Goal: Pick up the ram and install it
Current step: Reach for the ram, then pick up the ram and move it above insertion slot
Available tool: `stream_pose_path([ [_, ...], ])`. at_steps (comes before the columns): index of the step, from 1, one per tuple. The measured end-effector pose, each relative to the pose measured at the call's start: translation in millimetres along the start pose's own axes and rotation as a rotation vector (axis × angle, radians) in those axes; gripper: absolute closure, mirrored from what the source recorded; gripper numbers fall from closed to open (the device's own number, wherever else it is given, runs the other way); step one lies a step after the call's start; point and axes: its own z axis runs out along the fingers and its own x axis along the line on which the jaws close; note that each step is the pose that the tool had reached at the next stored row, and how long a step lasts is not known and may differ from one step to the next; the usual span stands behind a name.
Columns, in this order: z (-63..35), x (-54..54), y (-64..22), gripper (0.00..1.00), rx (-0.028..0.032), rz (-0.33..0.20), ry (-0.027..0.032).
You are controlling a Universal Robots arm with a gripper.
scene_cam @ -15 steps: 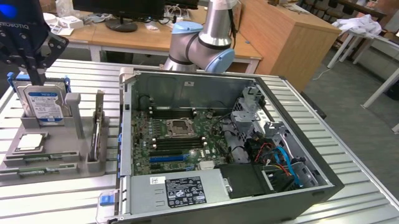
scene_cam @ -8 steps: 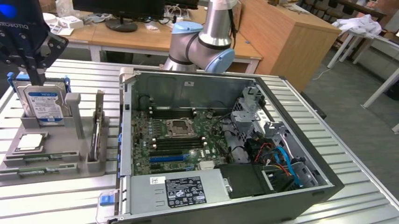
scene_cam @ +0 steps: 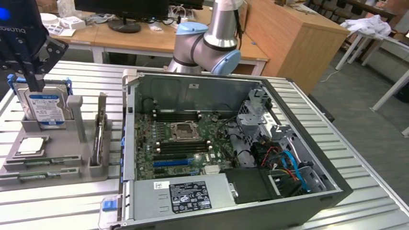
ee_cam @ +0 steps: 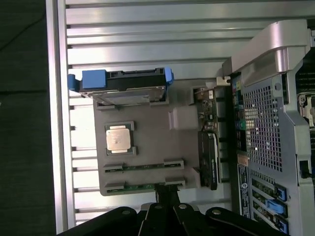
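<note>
Two thin green ram sticks stand on edge in slots of the grey holder tray [scene_cam: 76, 172], one [scene_cam: 37, 164] just behind the other [scene_cam: 33, 176]. The wrist view looks down on them, the first ram stick [ee_cam: 142, 167] and the second [ee_cam: 140, 187] near the tray's edge. My gripper [scene_cam: 38, 85] hangs well above the tray at the exterior view's left, shut and holding nothing. In the wrist view its closed fingertips [ee_cam: 165, 192] point at the tray edge beside the second stick. Black memory slots [scene_cam: 177, 115] lie on the motherboard [scene_cam: 191, 143] inside the open computer case.
The tray also carries a hard drive with blue rails [scene_cam: 43, 106], a silver processor [scene_cam: 32, 146] and an upright card [scene_cam: 99, 139]. The open case [scene_cam: 300, 124] stands right beside the tray on a ribbed metal table [scene_cam: 357, 163]. The arm's base [scene_cam: 208, 45] rises behind the case.
</note>
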Motion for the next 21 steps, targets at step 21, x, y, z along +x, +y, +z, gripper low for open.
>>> stream_pose_path([
  [21, -0.1, 5.6, -0.5, 0.89, 0.0000, 0.000, -0.0001],
])
